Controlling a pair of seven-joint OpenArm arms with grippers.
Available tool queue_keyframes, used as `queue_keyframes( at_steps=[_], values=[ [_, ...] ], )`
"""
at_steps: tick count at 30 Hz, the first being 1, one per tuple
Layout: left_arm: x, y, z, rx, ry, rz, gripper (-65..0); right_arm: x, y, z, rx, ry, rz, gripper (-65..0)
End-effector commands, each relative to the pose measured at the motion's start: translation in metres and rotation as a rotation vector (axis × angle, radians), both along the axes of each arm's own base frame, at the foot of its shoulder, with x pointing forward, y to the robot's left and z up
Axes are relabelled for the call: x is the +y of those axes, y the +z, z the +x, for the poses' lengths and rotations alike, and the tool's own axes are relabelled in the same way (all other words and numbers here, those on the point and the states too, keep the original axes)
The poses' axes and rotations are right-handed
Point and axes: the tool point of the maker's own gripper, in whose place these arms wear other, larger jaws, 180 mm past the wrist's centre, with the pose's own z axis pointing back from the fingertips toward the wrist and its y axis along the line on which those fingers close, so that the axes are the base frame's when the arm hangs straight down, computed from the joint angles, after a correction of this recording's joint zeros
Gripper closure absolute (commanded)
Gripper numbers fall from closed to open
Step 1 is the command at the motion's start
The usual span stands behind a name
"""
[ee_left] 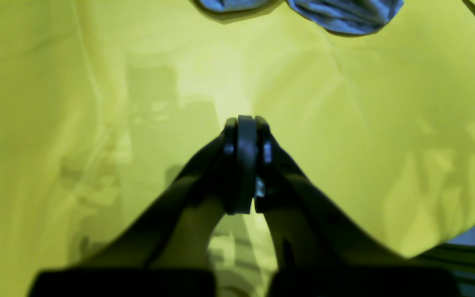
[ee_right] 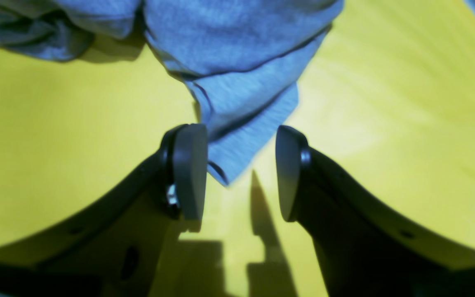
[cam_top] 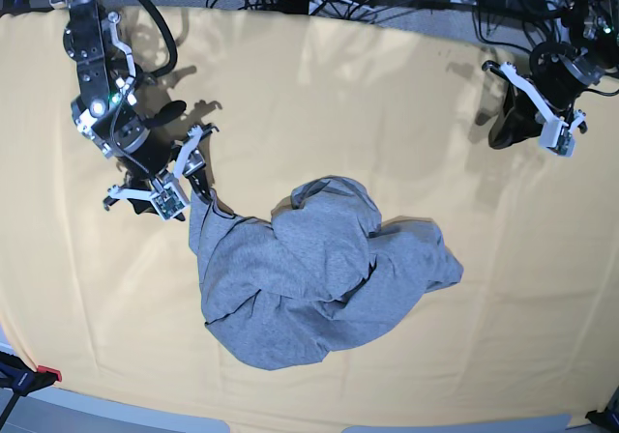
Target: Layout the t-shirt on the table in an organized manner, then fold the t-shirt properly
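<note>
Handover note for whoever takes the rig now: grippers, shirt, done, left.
Right gripper: open, fingers straddling a corner of the t-shirt, not closed on it.
Left gripper: shut, empty, over bare table well away from the shirt.
Shirt: crumpled heap mid-table, bunched and overlapped, one corner drawn out toward the right arm. No print visible.
Done: nothing laid flat yet.
Left: spread the shirt flat, straighten sleeves and hem, then fold.
</note>
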Motion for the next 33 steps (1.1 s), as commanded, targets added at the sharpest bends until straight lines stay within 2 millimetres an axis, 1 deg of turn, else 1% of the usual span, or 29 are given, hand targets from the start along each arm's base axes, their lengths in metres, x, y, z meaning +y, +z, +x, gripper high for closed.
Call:
queue_keyframes(
  at_steps=[1, 4, 6, 10, 14, 15, 17, 19, 20, 22, 24, 27, 30, 33],
  values=[
    [-0.002, 0.012, 0.005, -0.045, -0.011, -0.013, 0.0, 0.005, 0.013, 0.009, -0.040, 0.015, 0.043, -29.1],
    [-0.002, 0.012, 0.005, -0.045, -0.012, -0.012, 0.0, 0.016, 0.002, 0.014, 0.001, 0.036, 0.093, -29.2],
    [-0.001, 0.012, 0.005, -0.045, -0.012, -0.010, 0.0, 0.015, -0.003, 0.021, 0.010, 0.012, 0.100, -30.2],
    [-0.001, 0.012, 0.005, -0.043, -0.011, -0.004, 0.0, 0.000, -0.010, 0.037, 0.008, -0.060, 0.043, -34.4],
    [-0.001, 0.012, 0.005, -0.044, -0.012, -0.006, 0.0, -0.014, -0.012, 0.043, 0.008, -0.138, 0.009, -34.3],
    [-0.001, 0.012, 0.005, -0.044, -0.012, -0.006, 0.0, -0.016, -0.013, 0.043, 0.009, -0.147, 0.008, -32.9],
    [-0.001, 0.012, 0.005, -0.045, -0.011, -0.007, 0.0, -0.015, -0.015, 0.042, 0.026, -0.140, 0.005, -26.3],
    [-0.002, 0.013, 0.005, -0.045, -0.012, -0.013, 0.0, -0.007, -0.018, 0.037, 0.044, -0.096, 0.014, -19.9],
    [-0.002, 0.012, 0.005, -0.045, -0.012, -0.013, 0.0, -0.003, -0.018, 0.035, 0.049, -0.072, 0.022, -15.2],
    [-0.002, 0.012, 0.005, -0.045, -0.012, -0.013, 0.0, 0.004, -0.019, 0.032, 0.057, -0.023, 0.022, -0.9],
    [-0.002, 0.013, 0.005, -0.045, -0.013, -0.011, 0.0, 0.007, -0.019, 0.031, 0.060, -0.005, 0.018, 0.0],
    [-0.001, 0.014, 0.005, -0.045, -0.032, 0.002, 0.0, 0.002, -0.014, 0.030, 0.067, -0.029, -0.013, 0.0],
    [-0.003, 0.017, 0.004, -0.048, -0.094, 0.031, 0.0, -0.003, 0.001, 0.027, 0.065, -0.051, -0.075, 0.0],
    [-0.001, 0.019, 0.005, -0.047, -0.113, 0.057, 0.0, -0.010, 0.020, 0.011, 0.015, -0.051, -0.176, 0.0]
  ],
)
